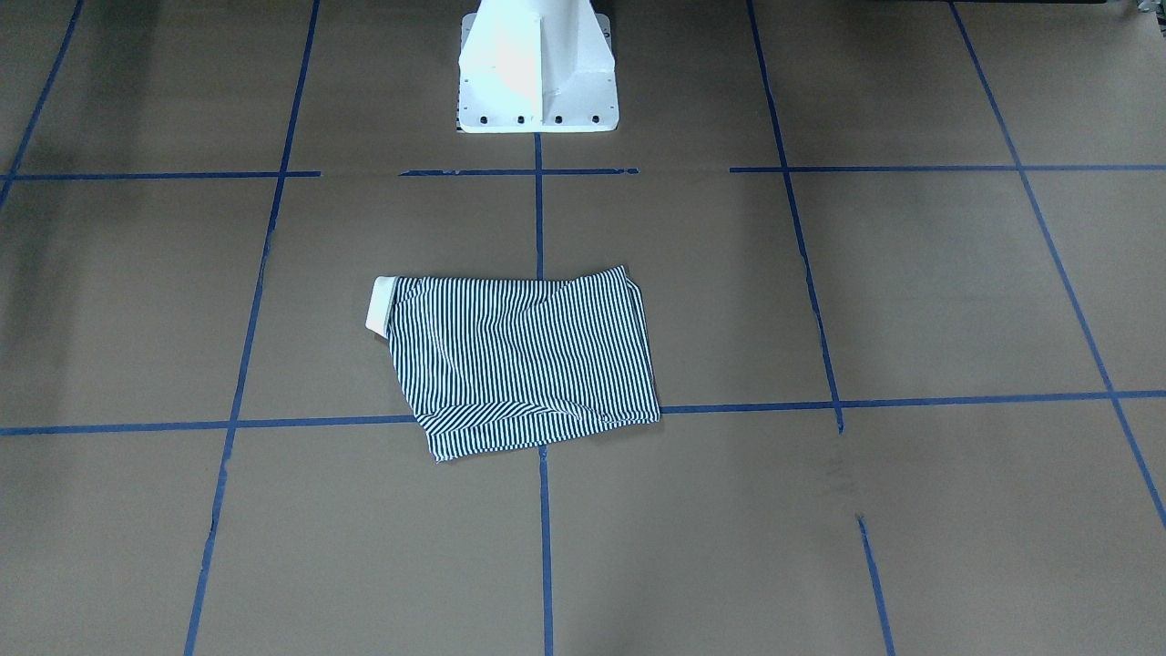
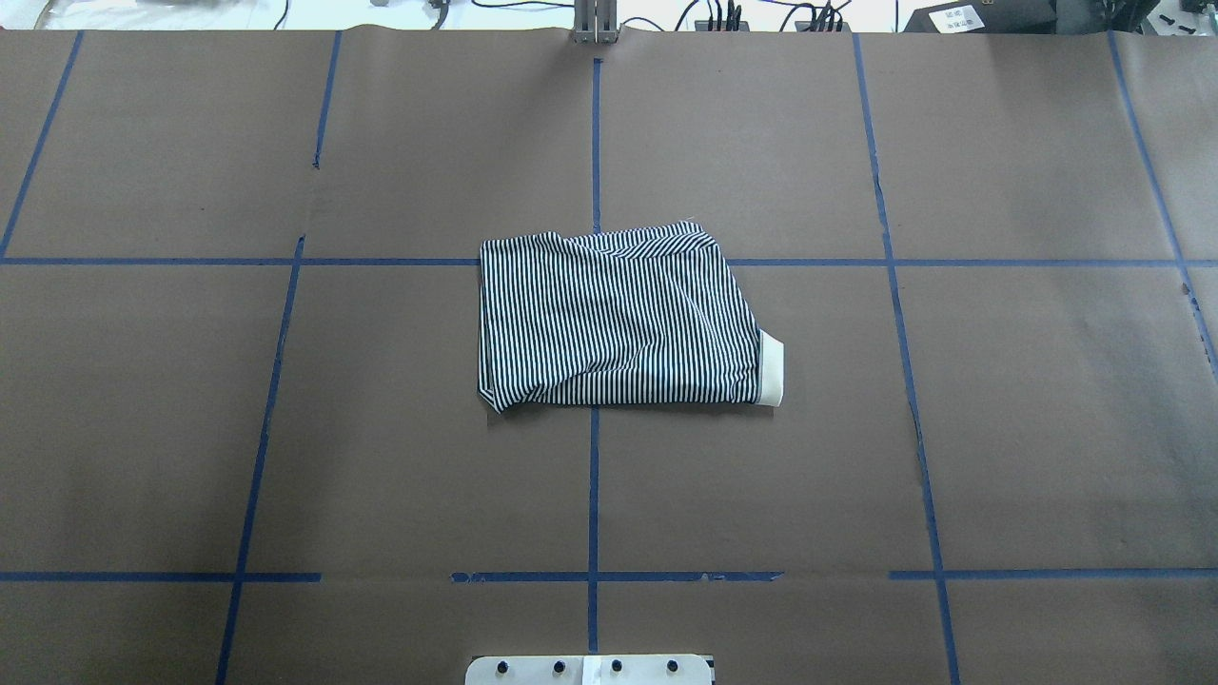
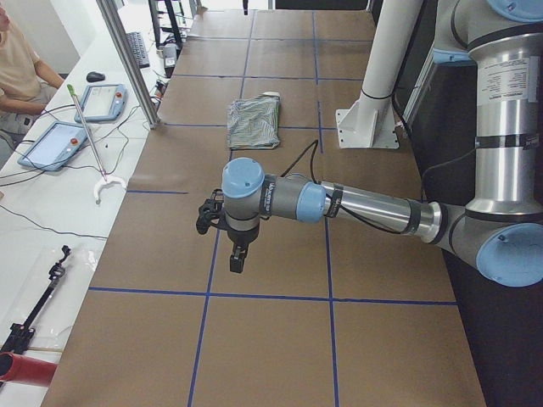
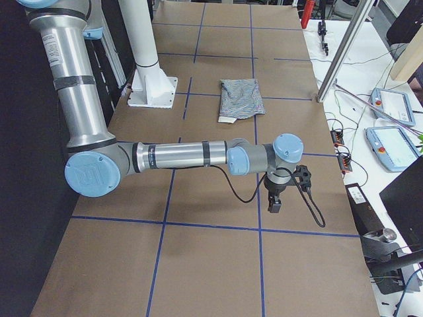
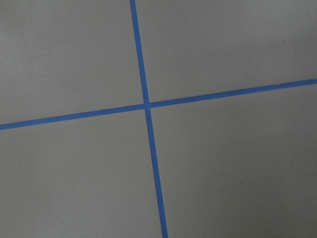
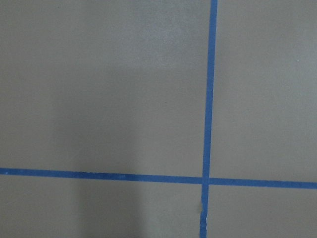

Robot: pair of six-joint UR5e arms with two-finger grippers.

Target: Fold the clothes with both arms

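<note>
Polo shirt in thin navy-and-white stripes (image 2: 614,319) lies folded into a compact block mid-desk on the brown paper-covered desk (image 2: 285,428), its cream collar (image 2: 773,371) peeking out on the robot's right. The left grey metal arm (image 3: 373,208) and right grey metal arm (image 4: 178,157) hang well apart from it at opposite ends, jaws pointing down. Wide or narrow? Cannot tell. My read: still moving, clear of a finished fold.

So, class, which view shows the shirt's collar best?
Overhead exterior: the collar lies unobstructed at the shirt's edge. Front-facing shows it nearly as well; both side views show it small and distant; the wrist views show only the table.
</note>
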